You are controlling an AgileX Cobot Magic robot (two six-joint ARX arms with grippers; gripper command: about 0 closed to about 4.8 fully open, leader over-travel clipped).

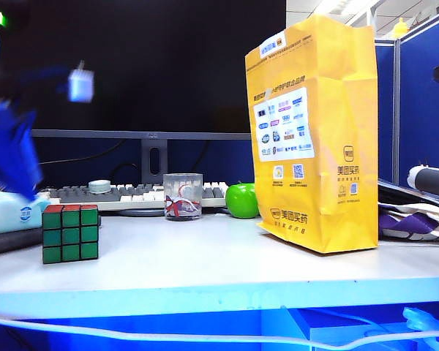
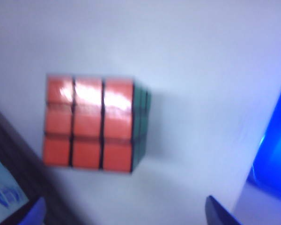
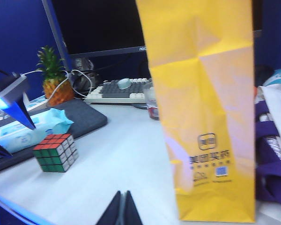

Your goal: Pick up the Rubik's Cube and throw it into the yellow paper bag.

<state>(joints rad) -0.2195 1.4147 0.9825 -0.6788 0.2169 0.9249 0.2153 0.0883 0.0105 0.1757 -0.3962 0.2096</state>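
Observation:
The Rubik's Cube (image 1: pixel 70 234) sits on the white table near its left front, red face up and green face toward the exterior camera. My left gripper (image 2: pixel 124 218) hovers above it, open, with its blue fingertips (image 2: pixel 220 213) spread wide and nothing between them; the cube (image 2: pixel 91 123) lies just ahead of them. In the exterior view this gripper (image 1: pixel 13 157) is a blue blur above and left of the cube. The tall yellow paper bag (image 1: pixel 314 139) stands upright at the right. My right gripper (image 3: pixel 123 206) is shut and empty, well above the table beside the bag (image 3: pixel 206 103).
A clear cup (image 1: pixel 183 196) and a green apple (image 1: pixel 242 200) stand between cube and bag, in front of a keyboard (image 1: pixel 132 194) and monitor. A wipes pack (image 1: pixel 11 212) on a dark pad lies left of the cube. Purple-white cloth (image 1: pixel 417 219) lies right of the bag.

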